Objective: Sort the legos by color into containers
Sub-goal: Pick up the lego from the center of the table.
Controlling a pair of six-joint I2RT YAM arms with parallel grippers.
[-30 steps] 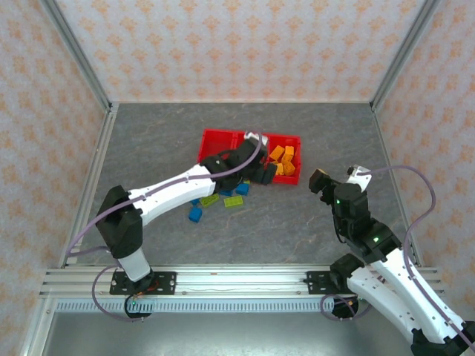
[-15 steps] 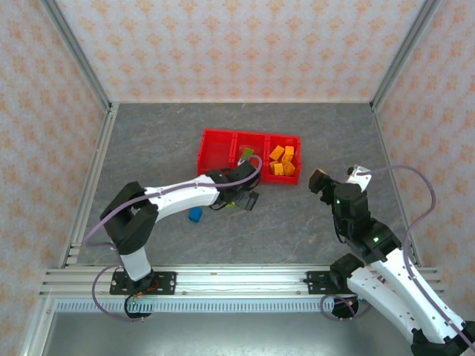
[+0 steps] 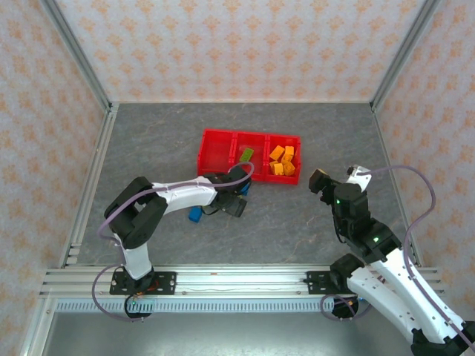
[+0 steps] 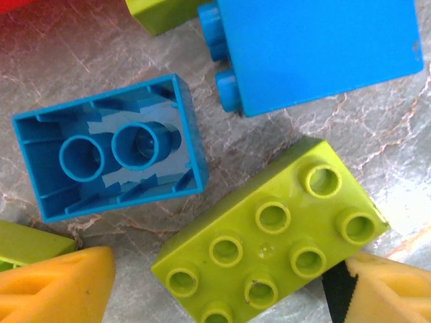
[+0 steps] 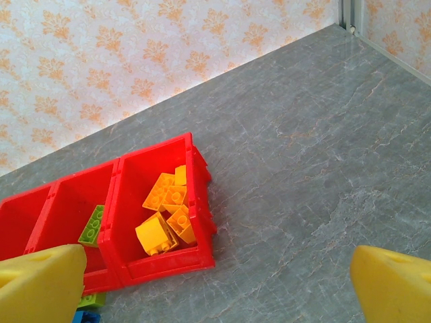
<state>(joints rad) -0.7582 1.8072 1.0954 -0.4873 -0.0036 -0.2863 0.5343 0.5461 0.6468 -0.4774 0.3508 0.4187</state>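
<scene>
The left gripper hangs low over the loose bricks on the table, just in front of the red tray. Its yellow fingers stand fairly wide apart on either side of a lime green brick. The left finger is clear of the brick and nothing is gripped. That brick lies studs up, with its long axis running from lower left to upper right in the wrist view. To its left, a blue brick lies hollow side up, its long axis nearly level. A second blue brick lies on its side above, studs pointing left. Another green brick pokes in at the top edge and a third green piece at the left edge. That makes five loose bricks there, two blue and three green.

The tray's long axis runs left to right. Its middle bin holds one green brick, and its right bin holds about five orange bricks.

The right gripper is raised to the right of the tray, fully spread and holding nothing.

A second ago the left gripper was over the middle bin, and it has since pulled back to the pile. The right arm has not moved.
</scene>
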